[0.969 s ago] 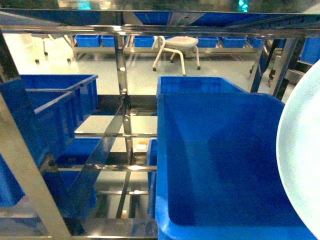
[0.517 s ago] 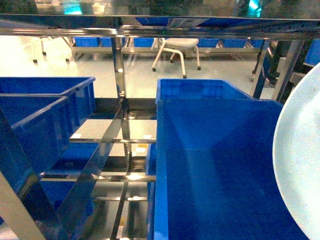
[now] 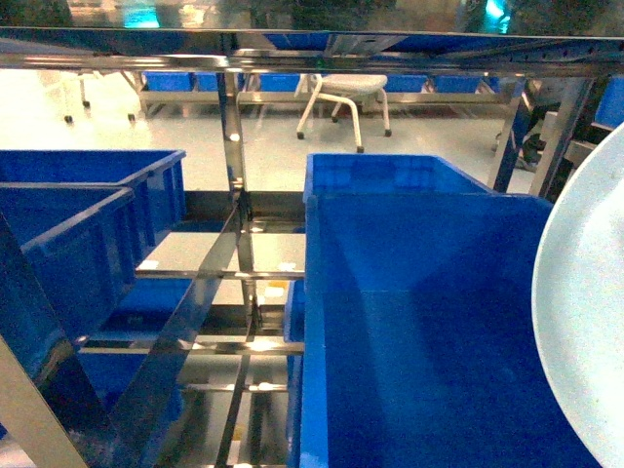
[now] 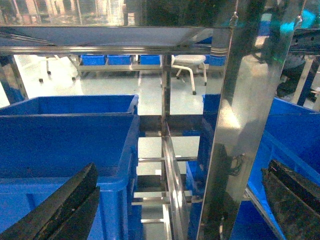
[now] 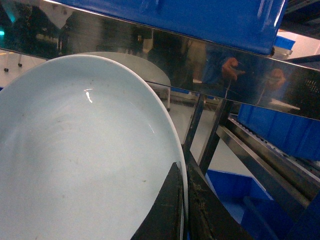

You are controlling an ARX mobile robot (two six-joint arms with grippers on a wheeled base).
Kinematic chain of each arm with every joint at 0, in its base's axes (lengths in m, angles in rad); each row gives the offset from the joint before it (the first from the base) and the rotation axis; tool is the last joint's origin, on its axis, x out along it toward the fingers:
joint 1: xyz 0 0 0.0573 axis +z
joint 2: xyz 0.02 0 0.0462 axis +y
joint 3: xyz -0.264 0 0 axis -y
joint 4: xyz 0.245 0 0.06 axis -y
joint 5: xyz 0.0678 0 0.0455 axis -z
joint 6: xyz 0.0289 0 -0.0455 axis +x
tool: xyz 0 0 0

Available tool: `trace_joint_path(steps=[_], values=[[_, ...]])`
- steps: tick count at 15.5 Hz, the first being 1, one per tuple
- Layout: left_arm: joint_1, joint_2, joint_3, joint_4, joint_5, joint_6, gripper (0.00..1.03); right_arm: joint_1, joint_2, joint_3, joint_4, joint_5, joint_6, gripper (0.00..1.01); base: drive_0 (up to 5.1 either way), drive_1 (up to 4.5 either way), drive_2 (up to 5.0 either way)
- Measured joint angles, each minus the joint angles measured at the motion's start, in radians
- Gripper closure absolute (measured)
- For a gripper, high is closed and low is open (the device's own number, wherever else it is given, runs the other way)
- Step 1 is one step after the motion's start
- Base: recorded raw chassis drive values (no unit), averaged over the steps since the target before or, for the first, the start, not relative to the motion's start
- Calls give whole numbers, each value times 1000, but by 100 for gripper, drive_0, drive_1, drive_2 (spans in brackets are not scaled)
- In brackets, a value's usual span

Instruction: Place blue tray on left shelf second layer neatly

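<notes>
The right claw (image 5: 182,200) is pinching the white plate (image 5: 75,165) by its rim, off to the right beside the crate (image 3: 429,331), the left claw (image 4: 165,200) spread empty, so it should be carried leftward level.

Two big dark-blue crates (image 3: 429,322) sit on the right side of the rack, one behind the other. More dark-blue crates (image 3: 78,224) sit on the left side. Far back, a white stool (image 3: 348,93) stands on the pale floor (image 3: 283,132) near a row of small blue bins (image 3: 175,80).
</notes>
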Motion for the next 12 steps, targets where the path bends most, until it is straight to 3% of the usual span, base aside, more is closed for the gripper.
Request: trace_joint_path(steps=[12], values=[[0, 0, 0, 0, 0, 0, 5, 0, 0, 0, 0, 0, 0, 99, 0, 0, 0]])
